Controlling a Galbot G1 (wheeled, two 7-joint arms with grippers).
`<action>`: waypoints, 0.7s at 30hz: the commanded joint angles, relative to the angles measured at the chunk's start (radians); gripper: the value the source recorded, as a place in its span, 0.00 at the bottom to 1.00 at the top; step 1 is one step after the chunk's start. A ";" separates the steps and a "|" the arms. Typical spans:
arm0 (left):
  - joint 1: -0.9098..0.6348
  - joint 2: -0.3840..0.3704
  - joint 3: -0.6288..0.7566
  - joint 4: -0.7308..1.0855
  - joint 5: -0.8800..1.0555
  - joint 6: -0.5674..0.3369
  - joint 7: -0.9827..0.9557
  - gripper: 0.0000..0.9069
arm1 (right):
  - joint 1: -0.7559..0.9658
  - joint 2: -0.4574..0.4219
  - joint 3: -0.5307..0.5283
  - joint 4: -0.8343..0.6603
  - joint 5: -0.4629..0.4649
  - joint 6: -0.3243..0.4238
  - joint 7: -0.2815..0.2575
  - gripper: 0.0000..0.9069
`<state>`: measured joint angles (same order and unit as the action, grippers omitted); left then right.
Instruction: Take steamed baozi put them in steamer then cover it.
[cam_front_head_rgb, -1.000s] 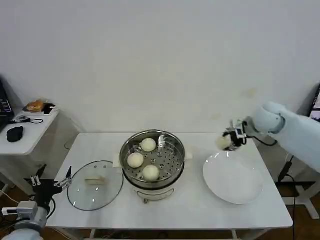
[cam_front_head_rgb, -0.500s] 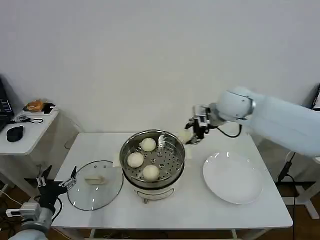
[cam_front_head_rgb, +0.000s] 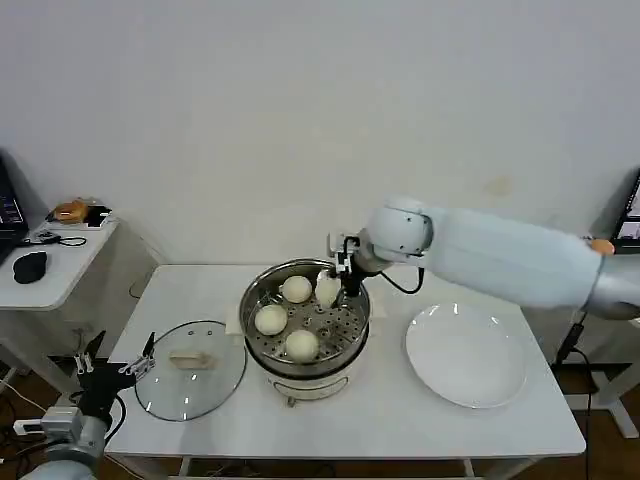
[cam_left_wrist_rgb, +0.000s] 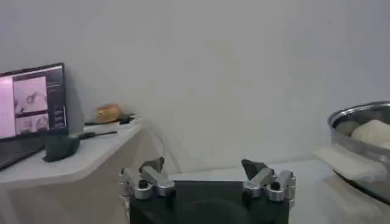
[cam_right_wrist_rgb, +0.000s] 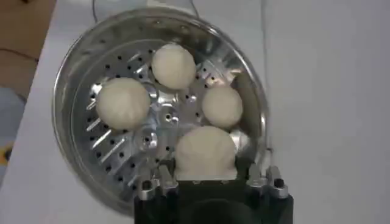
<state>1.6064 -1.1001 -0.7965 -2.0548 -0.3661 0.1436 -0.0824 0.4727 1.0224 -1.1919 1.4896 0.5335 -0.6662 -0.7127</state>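
The steamer (cam_front_head_rgb: 258, 300) stands mid-table with three steamed baozi on its perforated floor (cam_front_head_rgb: 296, 289) (cam_front_head_rgb: 271, 319) (cam_front_head_rgb: 302, 344). My right gripper (cam_front_head_rgb: 336, 280) hangs over the steamer's back right part, shut on a fourth baozi (cam_front_head_rgb: 327, 289). In the right wrist view that baozi (cam_right_wrist_rgb: 205, 152) sits between the jaws above the basket (cam_right_wrist_rgb: 73, 85), next to the other three (cam_right_wrist_rgb: 174, 66) (cam_right_wrist_rgb: 123, 102) (cam_right_wrist_rgb: 222, 106). The glass cover (cam_front_head_rgb: 190, 368) lies flat on the table left of the steamer. My left gripper (cam_front_head_rgb: 112, 367) waits open off the table's front left corner, with nothing between its fingers (cam_left_wrist_rgb: 152, 165).
A bare white plate (cam_front_head_rgb: 465, 355) lies to the right of the steamer. A small side table (cam_front_head_rgb: 55, 280) with a black mouse and small items stands at the far left. The left wrist view shows a monitor (cam_left_wrist_rgb: 30, 100) on it and the steamer's rim (cam_left_wrist_rgb: 359, 114).
My right arm has swung left with the baozi, from above the plate's far edge to over the steamer's back right. The left gripper has barely shifted.
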 joint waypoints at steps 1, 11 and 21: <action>0.001 0.002 -0.002 0.008 0.008 -0.004 0.002 1.00 | -0.074 0.100 -0.015 -0.097 -0.012 -0.031 0.022 0.73; -0.006 0.003 0.001 0.011 0.013 -0.003 0.006 1.00 | -0.074 0.095 -0.020 -0.103 -0.031 -0.028 0.015 0.73; 0.000 0.007 -0.009 0.007 0.017 -0.003 0.006 1.00 | -0.082 0.090 -0.015 -0.105 -0.071 -0.022 -0.008 1.00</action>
<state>1.6034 -1.0938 -0.8011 -2.0474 -0.3497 0.1413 -0.0764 0.4007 1.0995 -1.2073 1.3978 0.4912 -0.6872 -0.7122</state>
